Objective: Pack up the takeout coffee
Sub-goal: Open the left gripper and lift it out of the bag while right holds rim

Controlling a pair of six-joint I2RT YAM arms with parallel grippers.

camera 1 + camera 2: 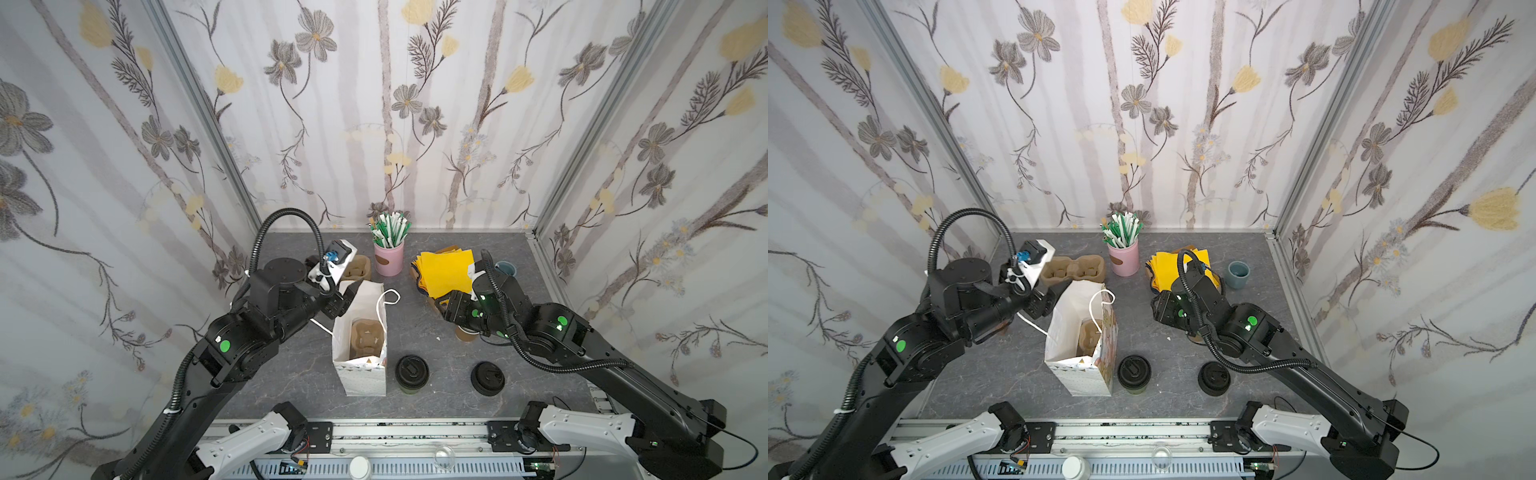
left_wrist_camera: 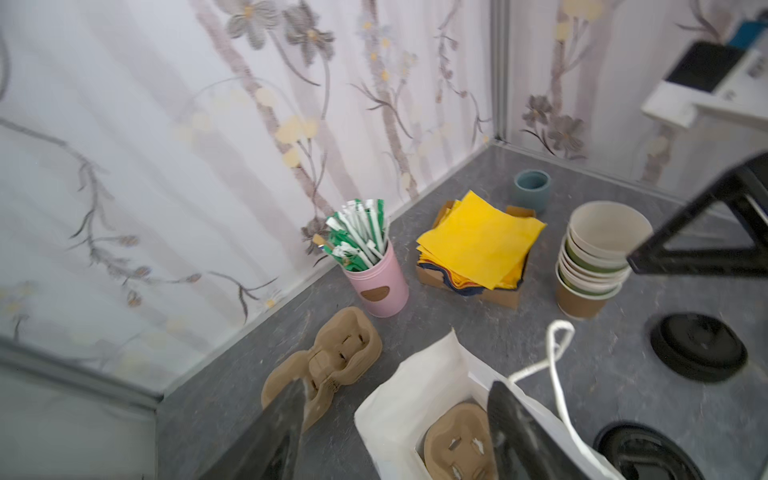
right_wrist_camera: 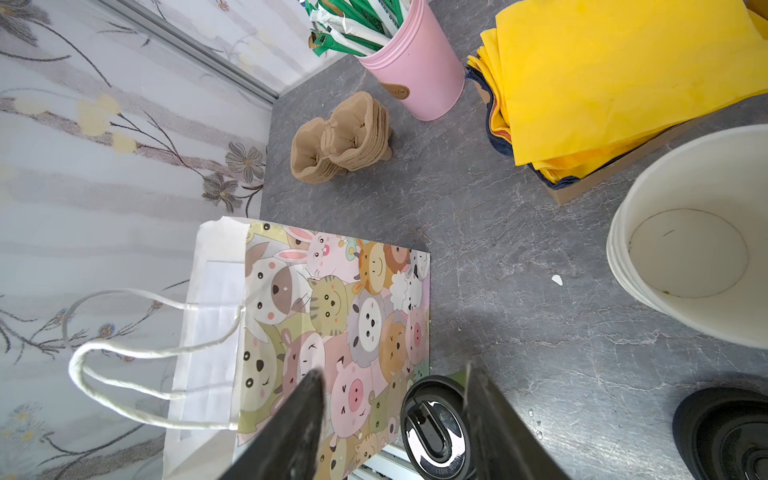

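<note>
The takeout coffee, a small greenish cup with a black sip lid, stands upright on the table just right of the white paper bag. A brown cup carrier lies inside the bag. My left gripper is open in the air well above the bag, with neither finger at its rim. My right gripper hangs open and empty, farther back and right of the bag. The coffee's lid shows between its fingers, well below them.
A low pile of black lids sits right of the coffee. A stack of lidless cups stands under the right arm. Along the back are spare carriers, a pink straw holder, yellow napkins and a blue-grey cup.
</note>
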